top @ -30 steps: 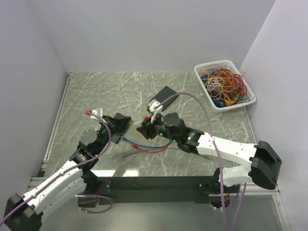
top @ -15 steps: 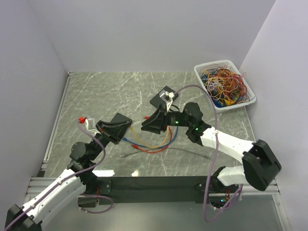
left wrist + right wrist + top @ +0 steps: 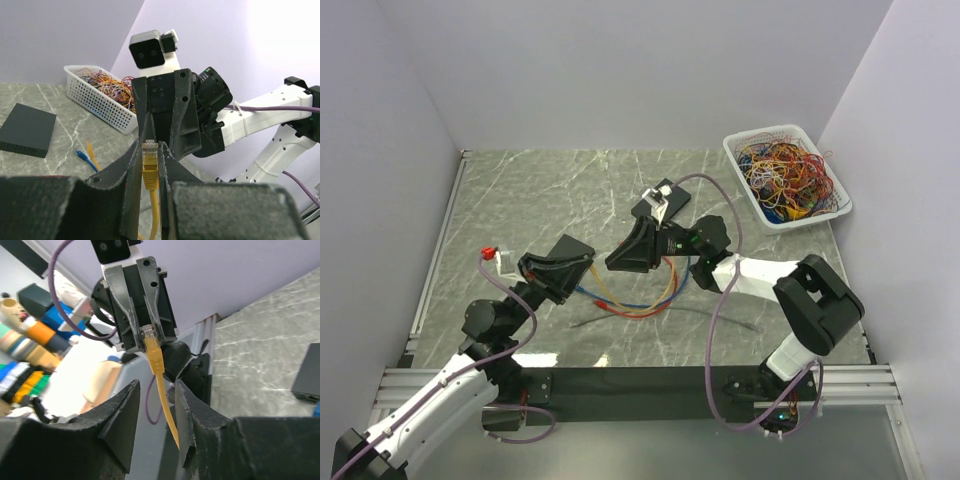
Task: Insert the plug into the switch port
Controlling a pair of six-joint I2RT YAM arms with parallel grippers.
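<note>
One yellow plug (image 3: pixel 150 169) tight in left gripper (image 3: pixel 582 262), right gripper (image 3: pixel 156 386) half-open; two switches (image 3: pixel 660 203), one basket (image 3: pixel 100 104).

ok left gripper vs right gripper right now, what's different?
Grip: the left gripper is shut on the yellow plug; the right gripper stands open and holds nothing.
Cable: the plug's tip juts out from between the left gripper's fingers; the yellow cable only hangs across the gap of the right gripper in its wrist view, unclamped.
Shared: both point straight at each other.
</note>
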